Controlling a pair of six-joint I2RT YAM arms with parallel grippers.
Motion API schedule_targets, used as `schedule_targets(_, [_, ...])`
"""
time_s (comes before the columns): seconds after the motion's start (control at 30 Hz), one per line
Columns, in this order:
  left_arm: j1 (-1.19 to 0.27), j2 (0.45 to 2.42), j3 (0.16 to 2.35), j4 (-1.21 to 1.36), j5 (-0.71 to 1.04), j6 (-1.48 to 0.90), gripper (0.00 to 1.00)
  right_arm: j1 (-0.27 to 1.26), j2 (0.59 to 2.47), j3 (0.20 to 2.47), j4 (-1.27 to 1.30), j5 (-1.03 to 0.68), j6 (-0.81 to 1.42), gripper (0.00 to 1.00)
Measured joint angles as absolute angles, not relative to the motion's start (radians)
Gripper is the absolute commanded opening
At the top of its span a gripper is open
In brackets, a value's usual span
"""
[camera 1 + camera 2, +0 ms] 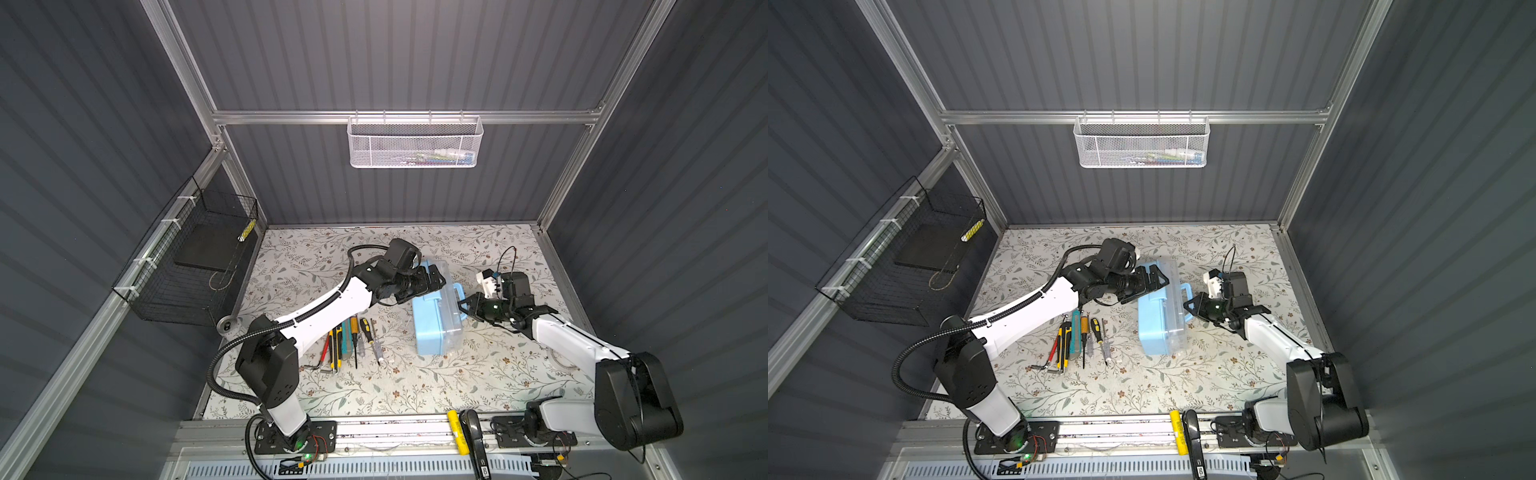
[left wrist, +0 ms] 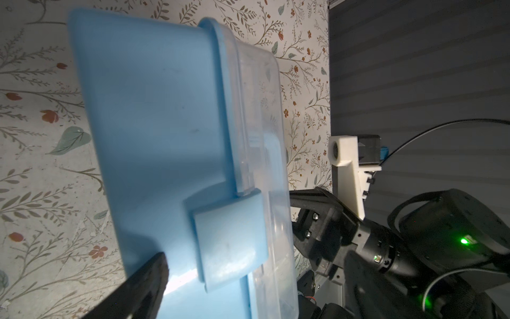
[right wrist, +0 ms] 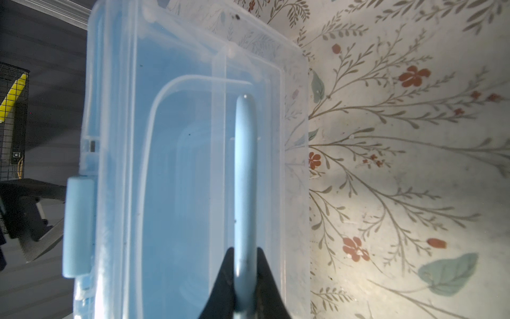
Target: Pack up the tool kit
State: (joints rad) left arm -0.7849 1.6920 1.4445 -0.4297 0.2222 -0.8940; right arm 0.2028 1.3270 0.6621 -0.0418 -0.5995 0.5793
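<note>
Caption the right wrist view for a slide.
Right gripper, jaws shut on the blue handle of the clear-lidded tool box.

White mesh basket (image 1: 414,141): back rail, well beyond left gripper (image 1: 435,281). Black wire basket (image 1: 166,299): side wall, well apart from it, holding dark slab (image 1: 203,249).

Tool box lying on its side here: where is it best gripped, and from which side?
By the blue handle, coming from the right. The tool box lies on its side, clear lid facing right, and the handle stands off it as a thin bar; the right gripper is shut on it.
</note>
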Motion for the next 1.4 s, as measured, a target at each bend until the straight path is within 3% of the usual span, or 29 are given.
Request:
schedule_targets(0.43, [-0.784,1.71,1.444,-0.374,0.298,-0.893,0.99,0.222,1.327,0.682,-0.065,-0.575,0.575,0.0])
schedule_targets(0.93, [-0.789,1.713,1.271,0.053,0.503,-0.952,0.99,0.251,1.34,0.748,-0.202,-0.466,0.513,0.0])
schedule_targets(1.4, [-0.715,1.615,1.253,-0.192,0.413,-0.849,0.99,0.265,1.255,0.82,-0.276,-0.448,0.541,0.0])
